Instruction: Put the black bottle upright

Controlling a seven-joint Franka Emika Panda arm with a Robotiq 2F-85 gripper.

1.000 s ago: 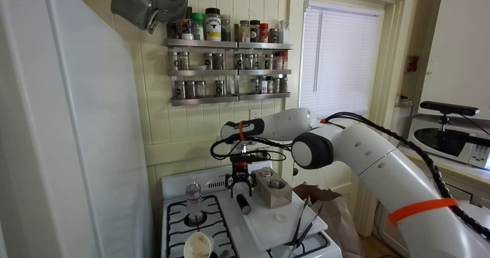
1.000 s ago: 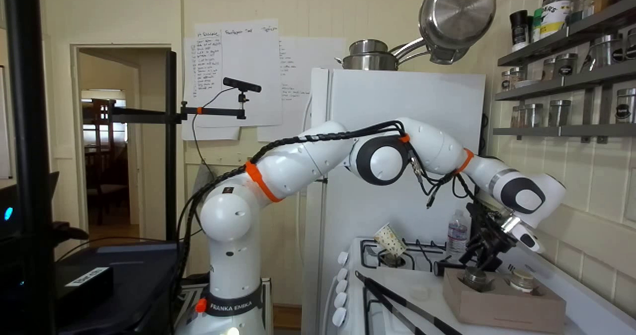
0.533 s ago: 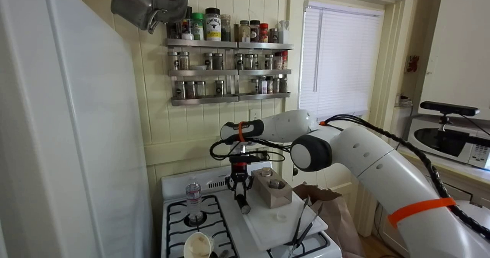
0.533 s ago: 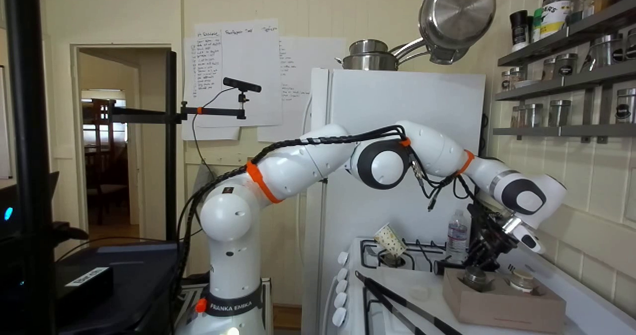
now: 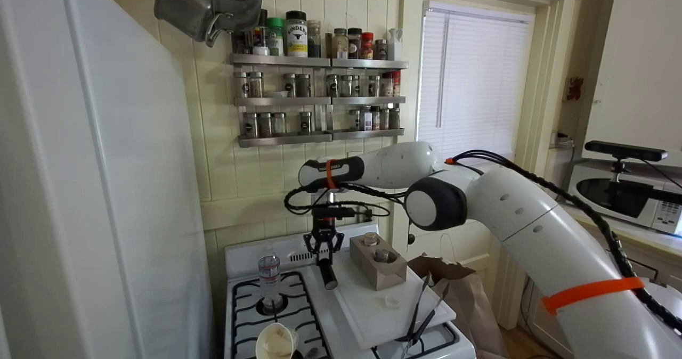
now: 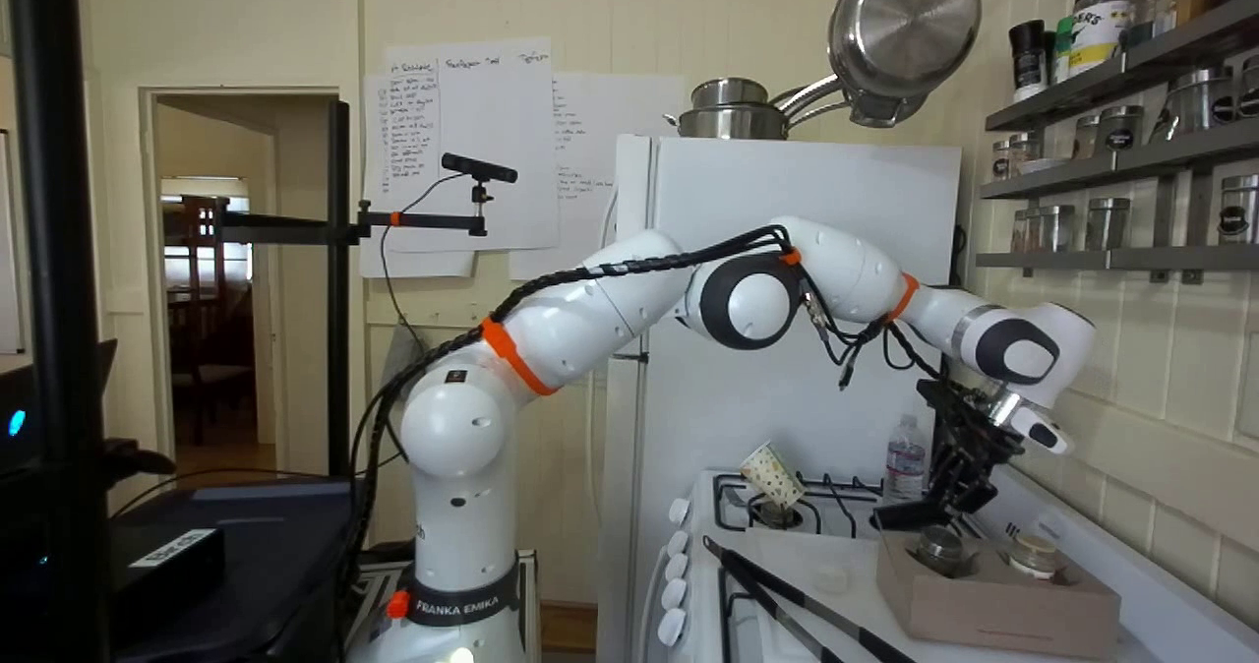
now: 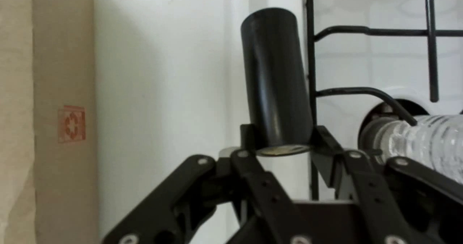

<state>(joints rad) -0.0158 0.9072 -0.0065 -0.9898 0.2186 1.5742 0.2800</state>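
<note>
The black bottle is a plain dark cylinder, lying roughly level rather than upright, in both exterior views and the wrist view. My gripper is shut on one end of this bottle, a finger on either side. A pale round end face shows between the fingers in the wrist view; the far end points away from me. In an exterior view the bottle juts out sideways from the gripper, just above the cardboard box's height. It looks slightly raised over the white board; the exact gap cannot be told.
Beside the bottle stands a cardboard box holding jars. A clear water bottle stands on the burner grate, with a tilted paper cup on the grate too. Black tongs lie across the white board.
The open gripper came down around the bottle and shut on it. Since then gripper and bottle have risen and shifted a little toward the water bottle, away from the box.
</note>
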